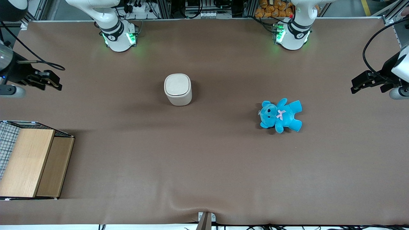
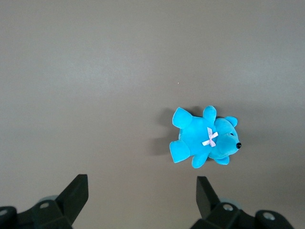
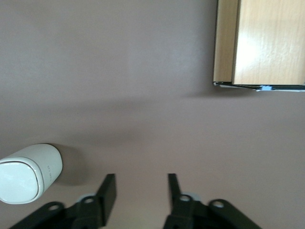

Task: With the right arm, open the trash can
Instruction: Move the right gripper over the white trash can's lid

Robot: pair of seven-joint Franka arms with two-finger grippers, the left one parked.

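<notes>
The trash can [image 1: 178,89] is a small cream-white bin standing upright near the middle of the table, with its flat lid down. It also shows in the right wrist view [image 3: 28,172]. My right gripper [image 1: 58,82] hangs above the table at the working arm's end, well apart from the can and at about the same distance from the front camera. In the right wrist view the gripper [image 3: 141,179] is open and empty, with bare table cloth between its fingers.
A wooden-topped wire box [image 1: 32,163] stands at the working arm's end, nearer the front camera than the gripper; it also shows in the right wrist view [image 3: 259,43]. A blue teddy [image 1: 281,115] lies toward the parked arm's end.
</notes>
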